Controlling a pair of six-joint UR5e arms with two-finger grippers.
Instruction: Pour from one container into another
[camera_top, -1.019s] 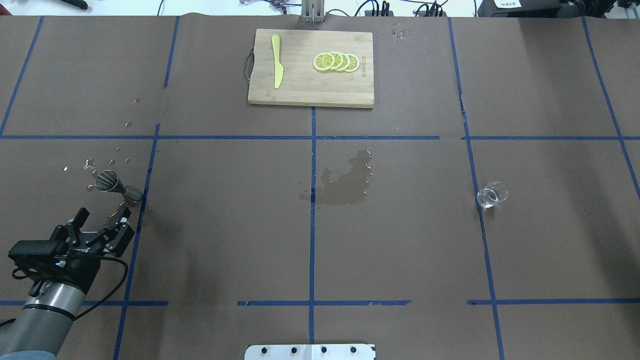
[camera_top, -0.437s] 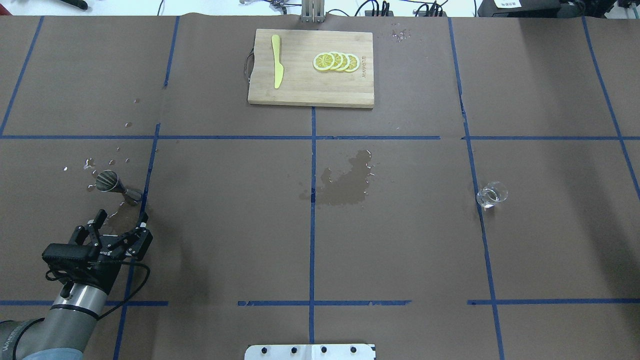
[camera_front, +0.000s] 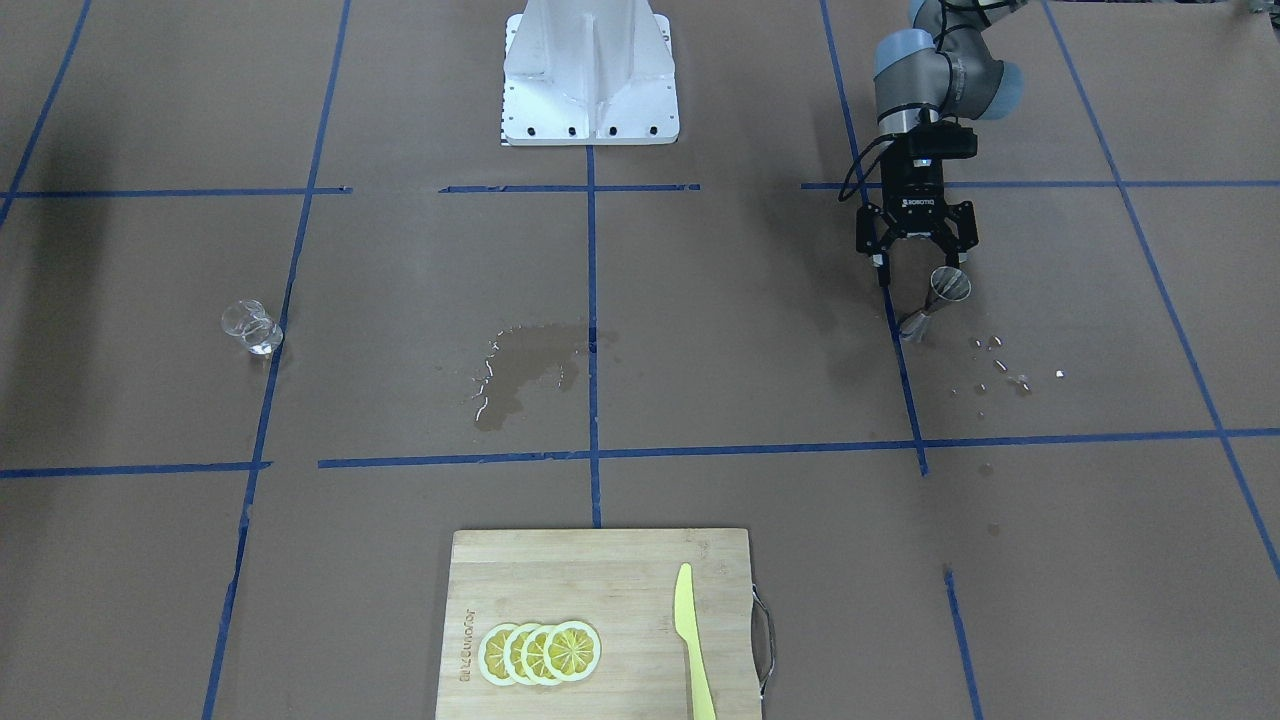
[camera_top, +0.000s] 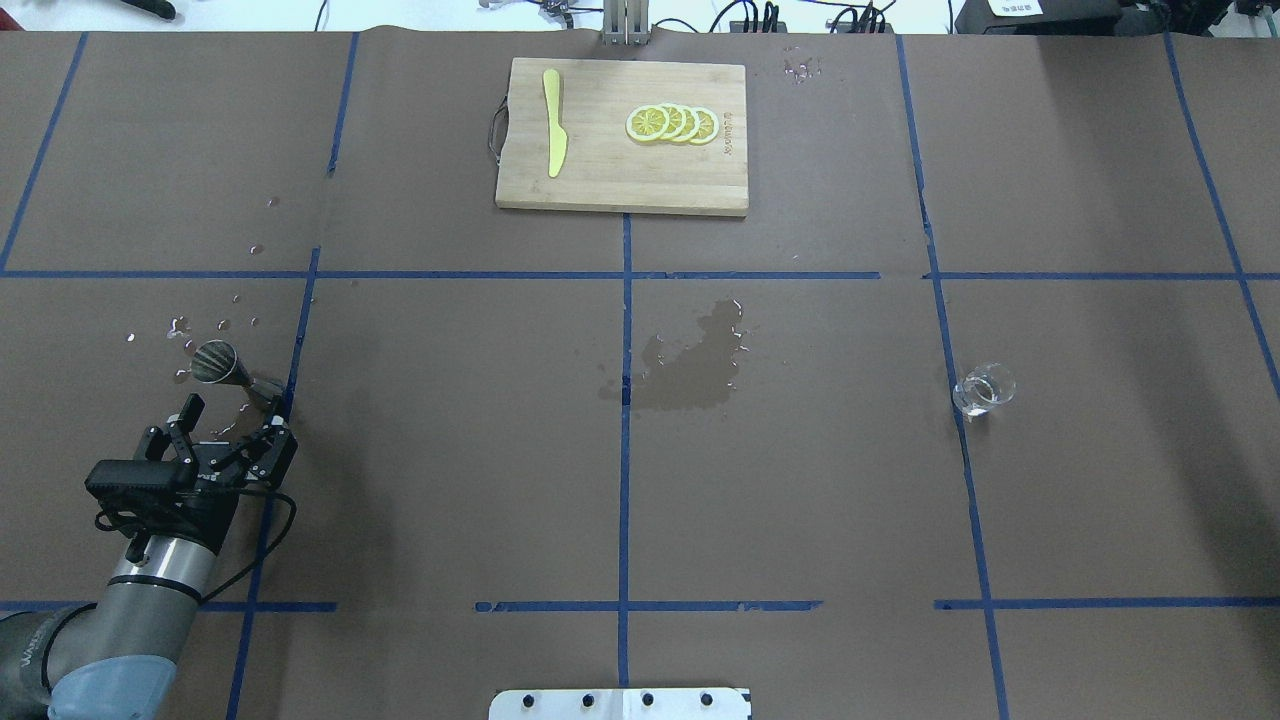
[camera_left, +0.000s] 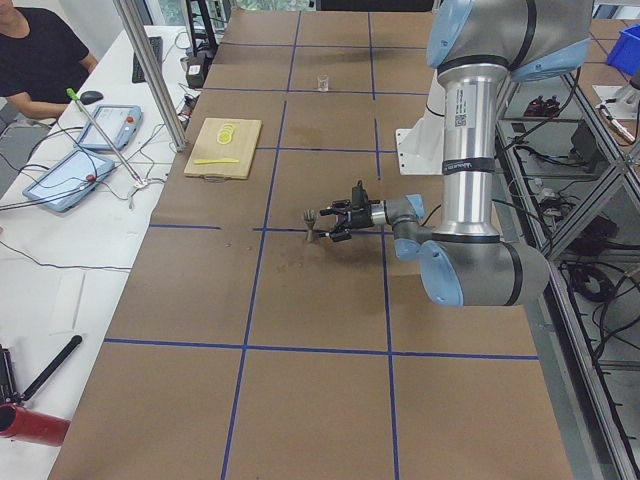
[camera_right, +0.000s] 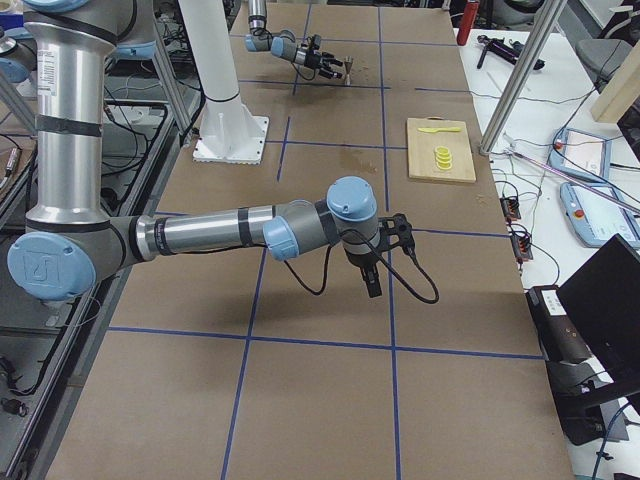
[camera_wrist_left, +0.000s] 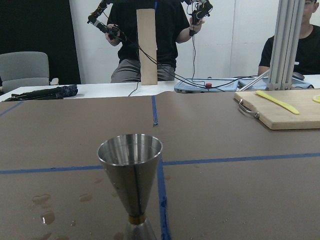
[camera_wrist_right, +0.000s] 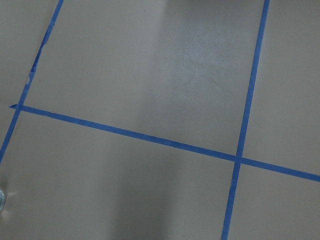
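The steel jigger (camera_top: 222, 365) stands upright at the table's left side, among water drops. My left gripper (camera_top: 238, 412) is open, low and level just short of it, with the jigger (camera_wrist_left: 132, 175) centred and close in the left wrist view. In the front view the left gripper (camera_front: 922, 272) has its fingers spread just short of the jigger (camera_front: 940, 295). The clear glass tumbler (camera_top: 983, 390) stands alone at the right, also visible in the front view (camera_front: 250, 328). My right gripper (camera_right: 372, 285) shows only in the right side view, hanging over bare table; I cannot tell whether it is open or closed.
A wooden cutting board (camera_top: 620, 185) at the far middle carries lemon slices (camera_top: 672, 123) and a yellow knife (camera_top: 553, 135). A wet stain (camera_top: 690, 365) marks the table's centre. Small drops (camera_top: 180, 325) lie around the jigger. The robot's base plate (camera_top: 620, 703) sits at the near edge.
My left gripper swung right, then moved forward toward the jigger, staying open. The jigger and glass have not moved.
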